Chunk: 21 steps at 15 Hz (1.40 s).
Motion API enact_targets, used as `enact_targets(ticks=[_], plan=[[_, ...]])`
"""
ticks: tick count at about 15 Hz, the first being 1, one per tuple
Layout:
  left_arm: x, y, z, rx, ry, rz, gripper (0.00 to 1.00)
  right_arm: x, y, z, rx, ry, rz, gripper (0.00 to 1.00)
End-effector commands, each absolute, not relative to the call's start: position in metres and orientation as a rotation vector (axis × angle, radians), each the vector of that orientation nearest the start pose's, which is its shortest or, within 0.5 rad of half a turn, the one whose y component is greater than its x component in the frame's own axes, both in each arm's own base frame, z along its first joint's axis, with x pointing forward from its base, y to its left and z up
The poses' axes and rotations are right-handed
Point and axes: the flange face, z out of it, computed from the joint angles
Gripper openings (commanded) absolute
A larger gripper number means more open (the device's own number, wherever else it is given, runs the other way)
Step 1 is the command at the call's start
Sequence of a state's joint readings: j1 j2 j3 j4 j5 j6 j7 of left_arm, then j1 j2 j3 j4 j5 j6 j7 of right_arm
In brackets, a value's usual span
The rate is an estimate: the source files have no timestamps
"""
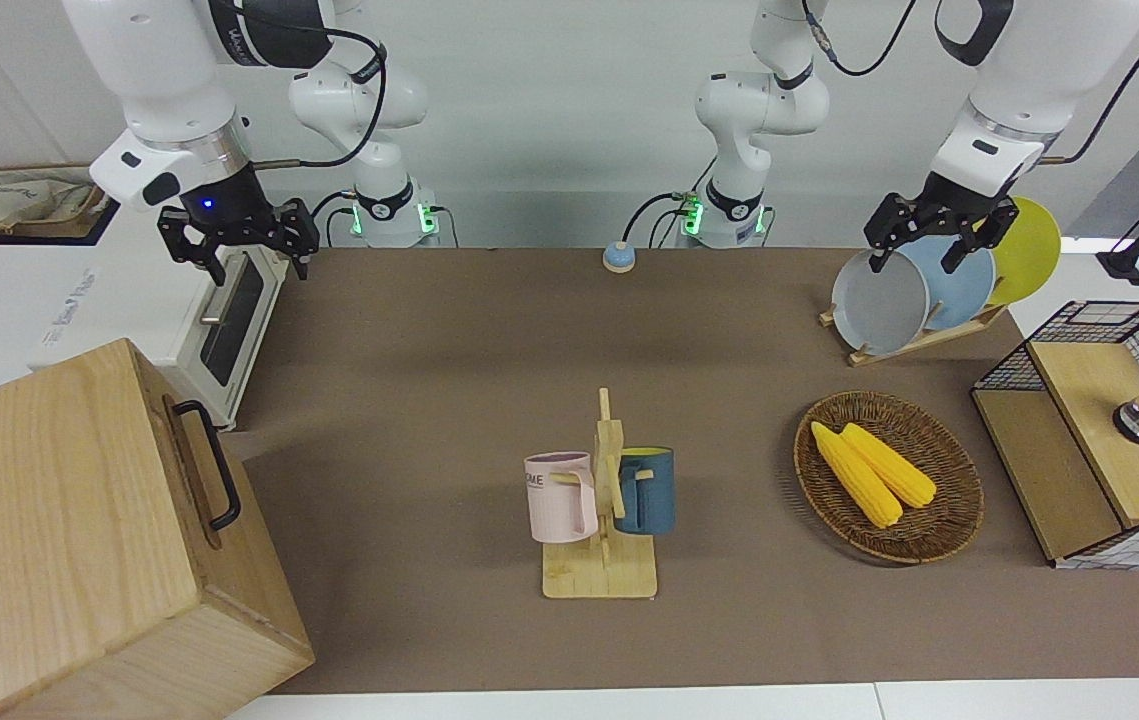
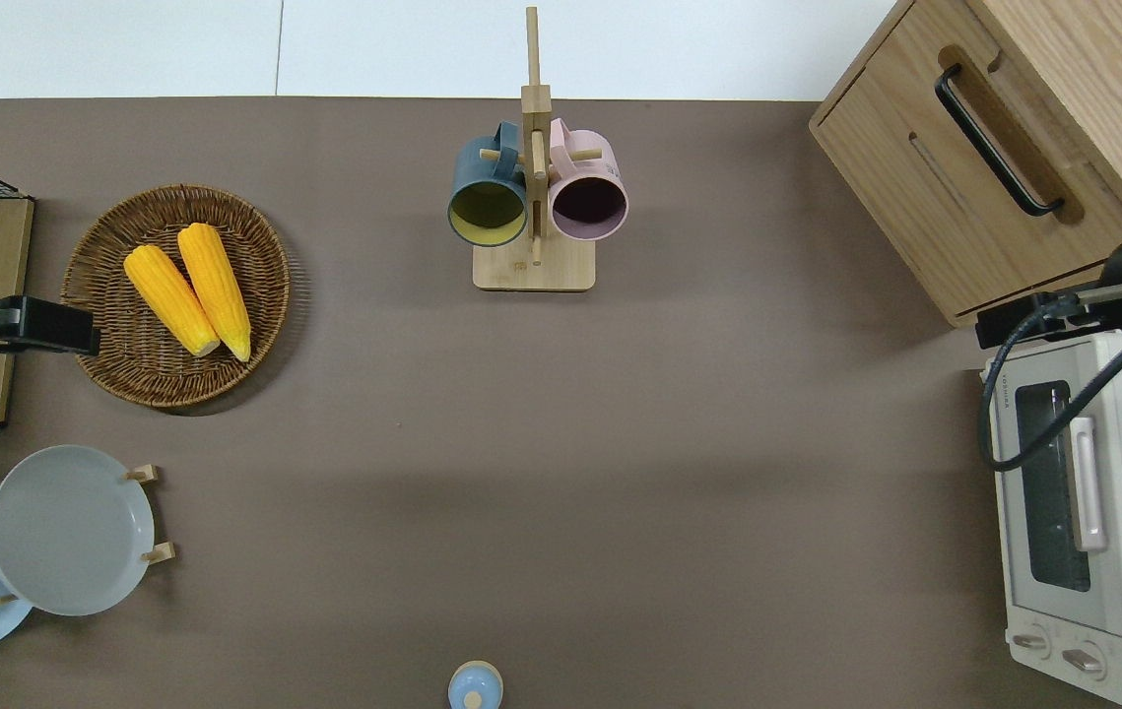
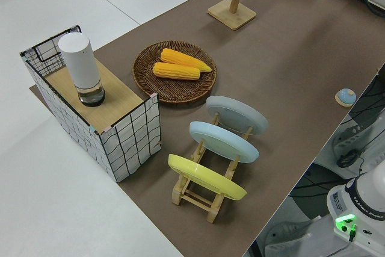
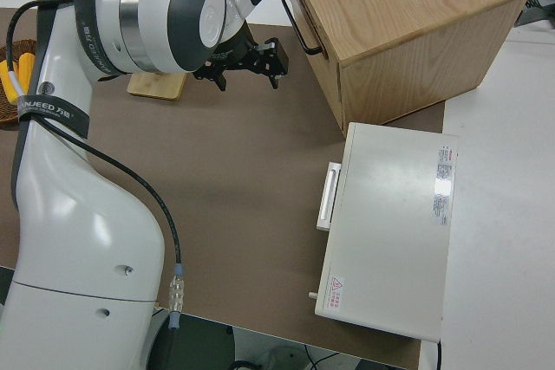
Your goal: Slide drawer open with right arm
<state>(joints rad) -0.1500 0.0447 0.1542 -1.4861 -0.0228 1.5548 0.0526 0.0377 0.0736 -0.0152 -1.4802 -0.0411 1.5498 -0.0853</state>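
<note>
The drawer (image 2: 945, 197) is a wide light-wood front with a black loop handle (image 2: 994, 138) in the big pale wooden box (image 1: 49, 520) at the right arm's end of the table. It sits flush with the box. The handle also shows in the front view (image 1: 209, 465) and the right side view (image 4: 299, 19). My right gripper (image 1: 259, 268) is open and empty, up in the air. In the overhead view it (image 2: 1043, 317) is over the gap between the box and the toaster oven. It is apart from the handle in the right side view (image 4: 250, 80). The left arm is parked, its gripper (image 1: 914, 262) open.
A white toaster oven (image 2: 1073, 512) stands beside the box, nearer to the robots. A mug tree (image 1: 604, 500) with a pink and a blue mug stands mid-table. A basket with two corn cobs (image 1: 889, 475), a plate rack (image 1: 919, 290) and a wire-mesh cabinet (image 1: 1089, 440) are toward the left arm's end.
</note>
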Motion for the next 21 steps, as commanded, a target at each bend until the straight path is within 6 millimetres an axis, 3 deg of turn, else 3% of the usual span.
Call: enact_targets(ticks=[1,16,19,21], plan=[[0.571,-0.002,0.641,-3.139,0.088,-0.052,1.0,0.576,-0.006,0.628,-3.176,-0.144,0.039,0.992],[0.571,-0.002,0.641,-3.137,0.088,-0.052,1.0,0.575,-0.003,0.638,-3.19,-0.149,0.018,0.987],[0.571,-0.002,0.641,-3.137,0.088,-0.052,1.0,0.578,0.002,0.639,-3.296,-0.195,0.023,0.987],[0.571,-0.002,0.641,-3.137,0.088,-0.052,1.0,0.586,0.018,0.638,-3.395,-0.276,0.019,0.987]])
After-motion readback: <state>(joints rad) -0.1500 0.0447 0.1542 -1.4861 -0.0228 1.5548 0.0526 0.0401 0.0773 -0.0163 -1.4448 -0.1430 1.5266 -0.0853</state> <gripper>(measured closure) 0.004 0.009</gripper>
